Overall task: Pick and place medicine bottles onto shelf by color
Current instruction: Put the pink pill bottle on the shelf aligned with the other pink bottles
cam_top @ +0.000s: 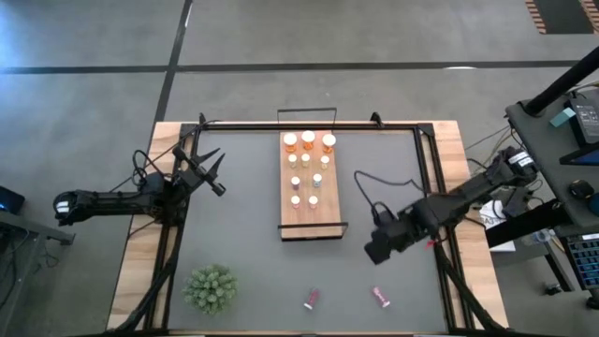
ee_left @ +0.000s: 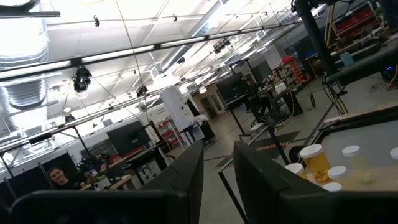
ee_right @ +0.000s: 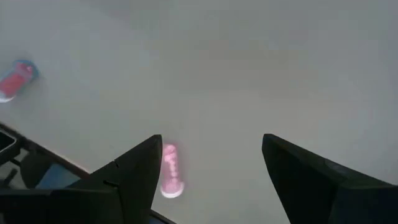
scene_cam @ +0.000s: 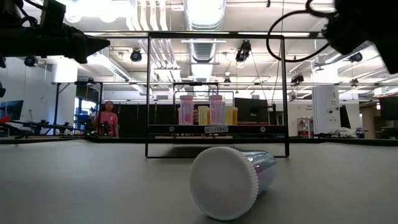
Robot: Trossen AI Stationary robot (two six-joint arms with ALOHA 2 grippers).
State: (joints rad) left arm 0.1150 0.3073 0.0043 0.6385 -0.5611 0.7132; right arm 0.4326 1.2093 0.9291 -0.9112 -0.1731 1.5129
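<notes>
The light-wood shelf [cam_top: 329, 211] lies in the middle of the table toward the far side. Several white-capped medicine bottles stand on it, orange ones [cam_top: 308, 141] at its far end. Two pink bottles lie on their sides near the table's front edge, one [cam_top: 311, 299] left of the other [cam_top: 379, 297]. In the low view one lying bottle [scene_cam: 227, 182] shows its cap close up. My right gripper [ee_right: 211, 143] hangs open above the table, near the shelf's near right corner, pointing steeply down with nothing between its fingers. A pink bottle [ee_right: 170, 171] lies below it. My left gripper [cam_top: 213, 176] waits open at the table's left.
A green spiky plant [cam_top: 210, 287] stands near the front left corner. A black wire frame [cam_top: 426, 187] runs around the grey tabletop. Bare grey table lies between the shelf and the two lying bottles. A person [scene_cam: 107, 118] stands far off in the room.
</notes>
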